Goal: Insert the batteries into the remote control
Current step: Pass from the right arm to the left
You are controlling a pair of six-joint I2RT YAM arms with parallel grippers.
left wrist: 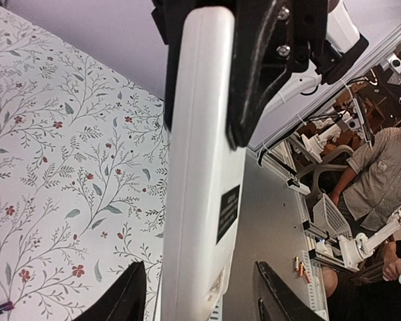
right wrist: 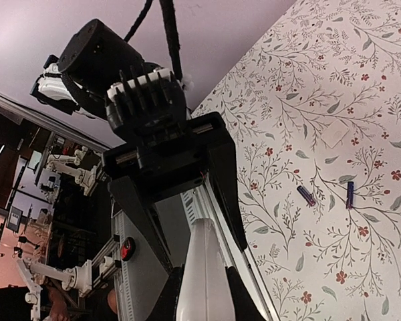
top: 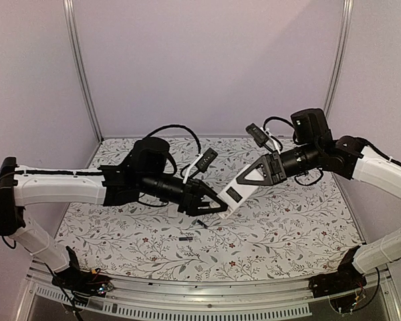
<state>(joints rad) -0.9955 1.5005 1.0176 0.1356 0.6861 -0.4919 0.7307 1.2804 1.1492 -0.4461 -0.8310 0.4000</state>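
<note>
The white remote control [top: 237,194] hangs above the middle of the table, and my right gripper [top: 254,175] is shut on its upper end. In the right wrist view the remote control's [right wrist: 204,267] thin edge is clamped between the fingers of the right gripper [right wrist: 204,284]. My left gripper [left wrist: 197,267] is open, with one finger [left wrist: 123,294] on each side of the remote control's [left wrist: 194,154] lower end and a gap on both sides. Two dark batteries [right wrist: 306,195] [right wrist: 349,194] lie loose on the floral cloth below, also seen from above as one battery [top: 185,237] and another [top: 200,223].
The floral cloth [top: 287,227] covers the table. A metal rail [top: 207,294] runs along the near edge between the arm bases. Frame posts [top: 80,67] stand at the back corners. Cables [top: 177,130] loop above both wrists.
</note>
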